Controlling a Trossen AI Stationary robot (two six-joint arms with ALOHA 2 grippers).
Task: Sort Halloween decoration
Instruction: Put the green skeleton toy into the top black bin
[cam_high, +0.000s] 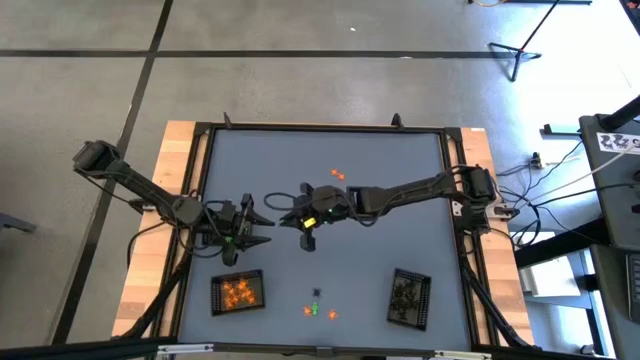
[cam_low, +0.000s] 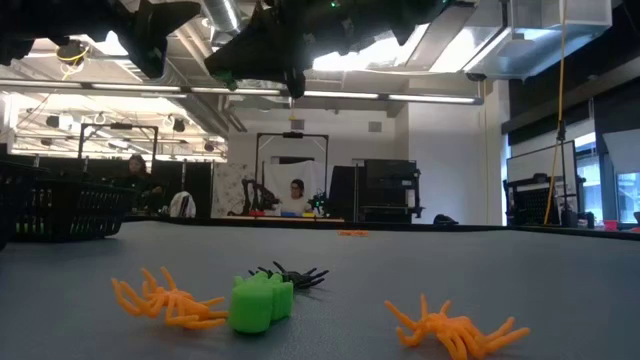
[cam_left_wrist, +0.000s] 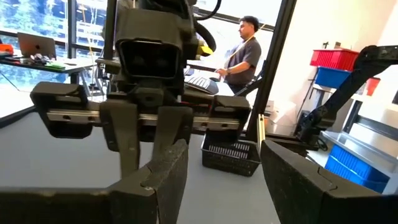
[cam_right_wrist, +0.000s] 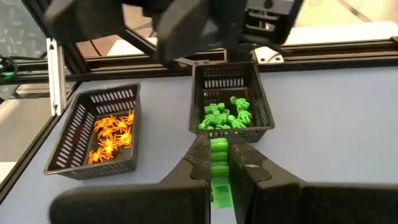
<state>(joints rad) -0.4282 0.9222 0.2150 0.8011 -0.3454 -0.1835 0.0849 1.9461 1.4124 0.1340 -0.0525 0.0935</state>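
My right gripper (cam_right_wrist: 219, 163) hangs over the middle of the table (cam_high: 400, 240), shut on a bright green trinket (cam_right_wrist: 219, 177). Beyond it a black mesh basket (cam_right_wrist: 231, 107) holding several green trinkets rests on the table, with a second basket (cam_right_wrist: 99, 134) of orange spiders beside it. My left gripper (cam_left_wrist: 224, 186) stands open and level at the table's left, facing my right gripper (cam_high: 290, 212), with nothing between its fingers. Loose orange spiders (cam_low: 165, 298), a green piece (cam_low: 260, 303) and a black spider (cam_low: 295, 275) lie near the front edge. My right gripper pinches the green trinket's two sides (cam_right_wrist: 219, 155) between its two fingers. The fingers slant downward toward the green basket. The trinket is lifted clear of the table and reaches back from the fingertips (cam_right_wrist: 245, 158).
A third black basket (cam_high: 410, 298) with dark pieces stands at the front right. Two orange spiders (cam_high: 337, 175) lie toward the far side. A raised black frame (cam_high: 320, 128) rims the table. People sit at desks in the room behind.
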